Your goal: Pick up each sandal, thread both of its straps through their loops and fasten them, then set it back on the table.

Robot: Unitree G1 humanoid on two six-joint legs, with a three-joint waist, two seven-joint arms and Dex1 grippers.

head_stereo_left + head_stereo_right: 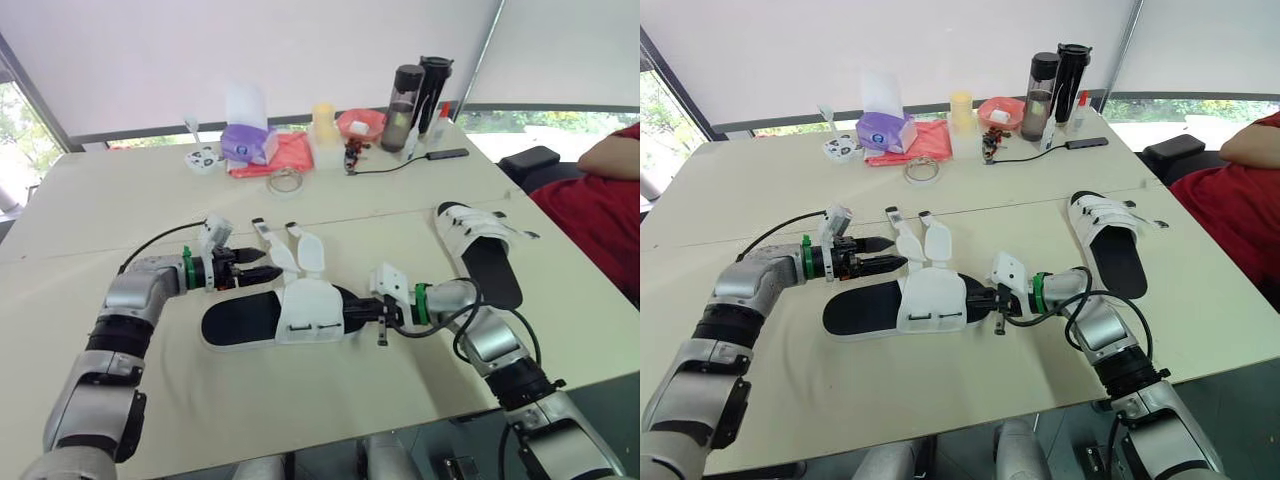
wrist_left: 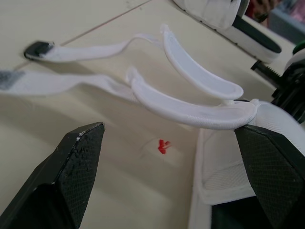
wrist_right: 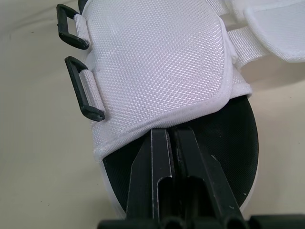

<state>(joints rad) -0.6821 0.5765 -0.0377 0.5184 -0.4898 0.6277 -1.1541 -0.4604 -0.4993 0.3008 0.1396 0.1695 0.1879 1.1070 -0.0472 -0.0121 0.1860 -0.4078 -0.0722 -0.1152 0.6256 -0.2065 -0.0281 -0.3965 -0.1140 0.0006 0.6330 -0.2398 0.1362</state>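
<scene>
A sandal [image 1: 270, 315] with a black sole and a white upper lies mid-table. Both of its white straps [image 1: 290, 245] are undone and spread out on the table on the far side. The padded strap ends [image 2: 190, 112] lie just ahead of my left gripper [image 1: 255, 268], which is open and holds nothing. The two black loops [image 3: 78, 90] sit free on the upper's near side. My right gripper [image 3: 171, 131] is shut, its tips on the black footbed at the edge of the upper. A second sandal [image 1: 480, 245] lies at the right with its straps across it.
At the far edge stand two dark bottles [image 1: 415, 95], a purple tissue pack [image 1: 248, 140], a red bag [image 1: 280, 155], a tape ring [image 1: 286, 180] and a black cable [image 1: 400, 165]. A person in a red sleeve [image 1: 600, 210] sits at the right.
</scene>
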